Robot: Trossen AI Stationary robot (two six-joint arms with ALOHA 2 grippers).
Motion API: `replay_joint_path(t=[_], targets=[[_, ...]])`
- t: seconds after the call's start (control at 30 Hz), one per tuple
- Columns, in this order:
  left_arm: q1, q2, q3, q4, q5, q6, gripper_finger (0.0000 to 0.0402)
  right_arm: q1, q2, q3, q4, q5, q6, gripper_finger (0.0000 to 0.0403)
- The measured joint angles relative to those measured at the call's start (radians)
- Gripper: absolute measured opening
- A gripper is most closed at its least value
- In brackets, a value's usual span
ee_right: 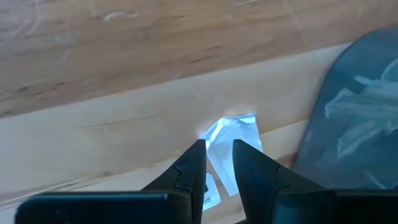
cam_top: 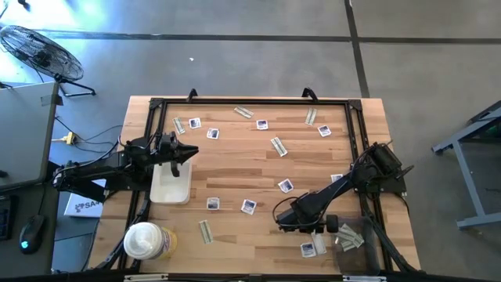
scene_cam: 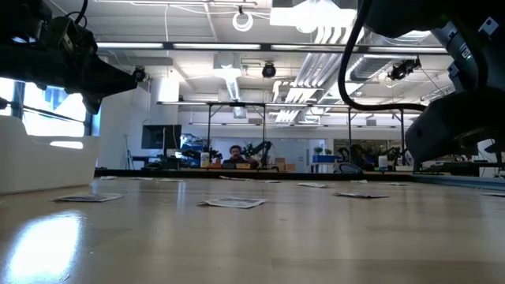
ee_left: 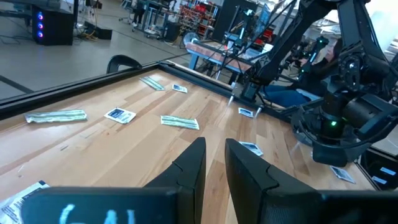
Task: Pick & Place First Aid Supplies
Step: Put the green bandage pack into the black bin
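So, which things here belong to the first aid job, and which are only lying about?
Belong to the job:
- square white packets
- grey-green strips
- white tray
- right gripper, just above a white packet
- left gripper, above the tray

Only lying about:
- round white-lidded tub
- floor fan
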Motion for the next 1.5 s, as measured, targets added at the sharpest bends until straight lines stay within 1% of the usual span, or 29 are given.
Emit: replay_joint_path(t=[0.33, 0.43, 0.53, 0.8, 0.9, 1.17, 1.4, 1.5], targets=[[0.0, 0.0, 0.0, 0.0, 0.0, 0.0, 0.006, -0.007, 0.0, 0.0, 0.005, 0.073, 0.0, 0.0073], [0.0, 0.0, 0.0, 0.0, 0.0, 0.0, 0.006, -0.007, 0.005, 0.0, 0.01, 0.057, 0.005, 0.0073], [0.0, 0.0, 0.0, 0.0, 0.0, 0.0, 0.006, -0.003, 0.022, 0.002, 0.016, 0.004, 0.018, 0.0073], [0.0, 0.0, 0.0, 0.0, 0.0, 0.0, 0.006, 0.002, 0.029, 0.003, 0.019, -0.004, 0.022, 0.0071], [0.0, 0.0, 0.0, 0.0, 0.0, 0.0, 0.006, 0.002, 0.03, 0.002, 0.018, -0.002, 0.022, 0.0059], [0.0, 0.0, 0.0, 0.0, 0.0, 0.0, 0.006, 0.003, 0.031, 0.002, 0.007, 0.035, 0.018, 0.0005], [0.0, 0.0, 0.0, 0.0, 0.0, 0.0, 0.006, 0.003, 0.029, 0.003, 0.0, 0.051, -0.03, 0.0001], [0.0, 0.0, 0.0, 0.0, 0.0, 0.0, 0.006, 0.001, 0.013, 0.01, -0.012, 0.08, -0.05, 0.0001]])
